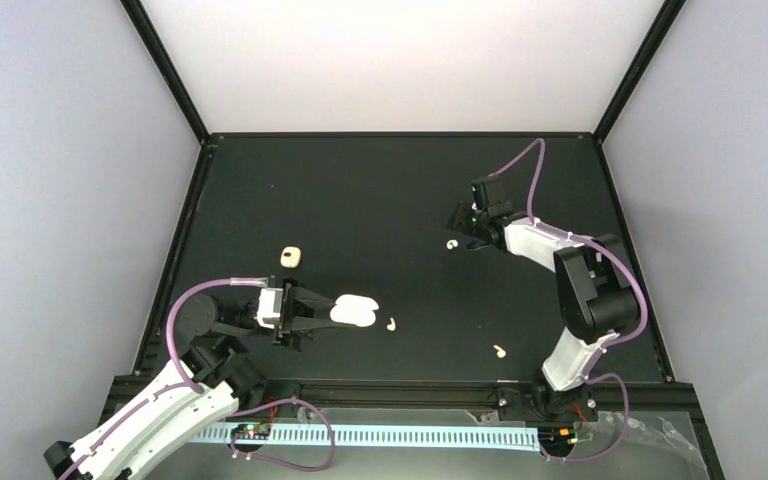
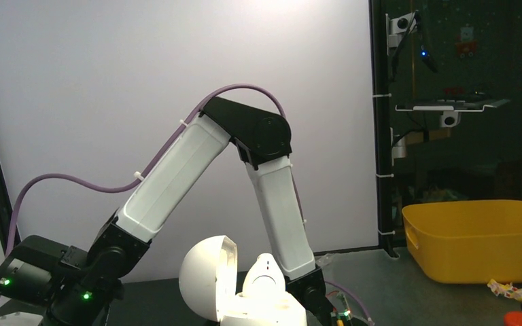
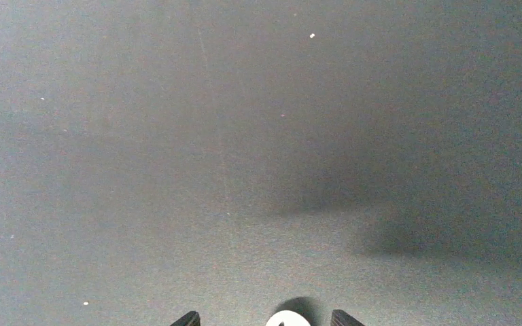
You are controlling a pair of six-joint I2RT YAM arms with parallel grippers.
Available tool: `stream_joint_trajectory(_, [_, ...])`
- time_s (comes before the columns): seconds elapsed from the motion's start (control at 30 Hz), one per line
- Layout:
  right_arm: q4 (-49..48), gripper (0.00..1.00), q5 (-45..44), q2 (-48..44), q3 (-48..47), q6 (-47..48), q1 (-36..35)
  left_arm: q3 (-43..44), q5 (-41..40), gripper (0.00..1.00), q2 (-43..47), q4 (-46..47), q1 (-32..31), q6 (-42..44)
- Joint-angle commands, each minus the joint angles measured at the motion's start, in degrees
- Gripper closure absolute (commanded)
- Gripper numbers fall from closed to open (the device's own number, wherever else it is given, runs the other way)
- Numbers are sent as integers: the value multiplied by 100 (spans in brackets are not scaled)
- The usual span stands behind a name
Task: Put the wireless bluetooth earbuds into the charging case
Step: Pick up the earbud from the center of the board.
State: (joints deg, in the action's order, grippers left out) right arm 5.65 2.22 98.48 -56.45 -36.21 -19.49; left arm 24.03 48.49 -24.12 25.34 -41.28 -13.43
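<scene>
The glossy white charging case (image 1: 353, 312) is held just above the mat, left of centre, with my left gripper (image 1: 332, 313) shut on it. In the left wrist view its lid (image 2: 204, 275) stands open beside the body (image 2: 272, 314), and a white rounded piece (image 2: 265, 272) rises from the body. One small white earbud (image 1: 452, 244) lies under my right gripper (image 1: 461, 239). In the right wrist view that earbud (image 3: 287, 319) sits between the open fingertips (image 3: 345, 317), untouched. Two more earbuds lie on the mat, one (image 1: 391, 325) beside the case and one (image 1: 500, 351) near the front edge.
A peach-tan rounded lump (image 1: 291, 257) lies on the black mat behind the left gripper. Black frame posts (image 1: 201, 140) border the table. The left wrist view shows the right arm (image 2: 272, 197) across the table and a yellow bin (image 2: 479, 238) beyond it.
</scene>
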Motion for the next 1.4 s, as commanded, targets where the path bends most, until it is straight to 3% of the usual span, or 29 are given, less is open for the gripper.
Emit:
stream_joint_trajectory(0.0, [38,51,108,352,-169,94,33,31,81,98,26,3,-12,122])
stream_joint_trajectory(0.3, [81,52,525,804,-391,2,37,31,85,98,33,-12,-17,121])
stream_joint_trajectory(0.9, [-26,53,878,269,336,-185,-190,31,131,99,61,66,-16,69])
stream_joint_trajectory(1.37, [129,53,1342,5,328,-109,-431,31,135,99,123,28,-12,78])
